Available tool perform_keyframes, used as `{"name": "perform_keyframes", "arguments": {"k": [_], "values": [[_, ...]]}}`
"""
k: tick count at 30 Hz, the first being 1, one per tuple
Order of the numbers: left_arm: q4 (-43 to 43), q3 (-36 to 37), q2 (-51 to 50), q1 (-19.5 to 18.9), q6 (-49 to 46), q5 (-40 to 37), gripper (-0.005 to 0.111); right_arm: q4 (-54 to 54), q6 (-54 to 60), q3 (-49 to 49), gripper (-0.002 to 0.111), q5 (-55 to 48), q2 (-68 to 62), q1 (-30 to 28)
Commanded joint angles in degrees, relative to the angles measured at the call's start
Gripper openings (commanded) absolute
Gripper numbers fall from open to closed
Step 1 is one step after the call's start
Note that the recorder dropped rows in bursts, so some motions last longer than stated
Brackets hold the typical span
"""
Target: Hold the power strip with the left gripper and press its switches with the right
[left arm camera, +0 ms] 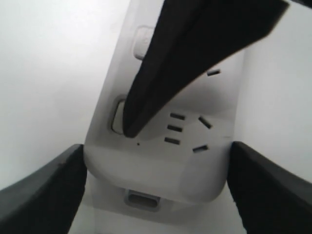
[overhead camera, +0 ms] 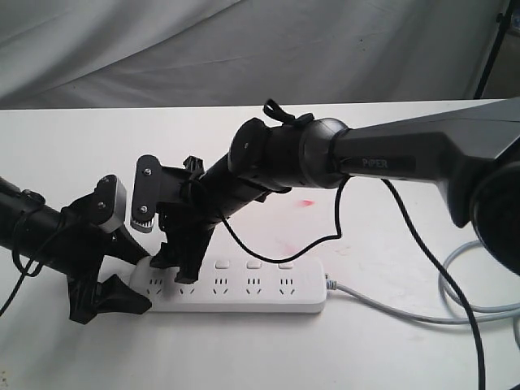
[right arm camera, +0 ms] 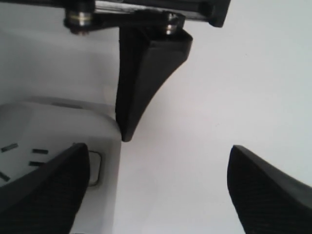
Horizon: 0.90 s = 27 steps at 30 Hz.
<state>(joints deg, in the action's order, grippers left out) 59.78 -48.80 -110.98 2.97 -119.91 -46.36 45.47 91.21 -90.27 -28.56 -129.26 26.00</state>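
The white power strip (overhead camera: 244, 290) lies on the table with bare table in front of it. My left gripper (overhead camera: 134, 275) is shut on the strip's left end. In the left wrist view its two fingers (left arm camera: 46, 192) press against both sides of the strip (left arm camera: 161, 161). My right gripper (overhead camera: 180, 264) stands open over the strip's left part. One of its fingers (left arm camera: 165, 68) has its tip on the endmost switch (left arm camera: 117, 117). Three switches (overhead camera: 253, 264) show to the right. In the right wrist view that gripper (right arm camera: 158, 190) is spread wide, one finger over the switch (right arm camera: 95, 168).
The strip's grey cable (overhead camera: 382, 305) runs right and loops near the table's right edge (overhead camera: 471, 280). A faint pink mark (overhead camera: 307, 202) is on the white table (overhead camera: 390, 349). Grey cloth (overhead camera: 244, 49) hangs behind the table.
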Motion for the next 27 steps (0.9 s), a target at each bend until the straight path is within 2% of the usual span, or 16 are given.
{"name": "perform_keyframes", "arguments": {"k": [1,15,27], "values": [[-0.24,0.22,0.03,0.38,-0.07,0.12,0.028,0.45,0.78,0.84,0.072,-2.10,1.76,0.28],[-0.24,0.22,0.03,0.38,-0.07,0.12,0.028,1.58,0.39,0.84,0.072,-3.94,4.51,-0.81],[-0.24,0.22,0.03,0.38,-0.07,0.12,0.028,-2.61,-2.38,0.84,0.072,-4.08,4.63,-0.81]]}}
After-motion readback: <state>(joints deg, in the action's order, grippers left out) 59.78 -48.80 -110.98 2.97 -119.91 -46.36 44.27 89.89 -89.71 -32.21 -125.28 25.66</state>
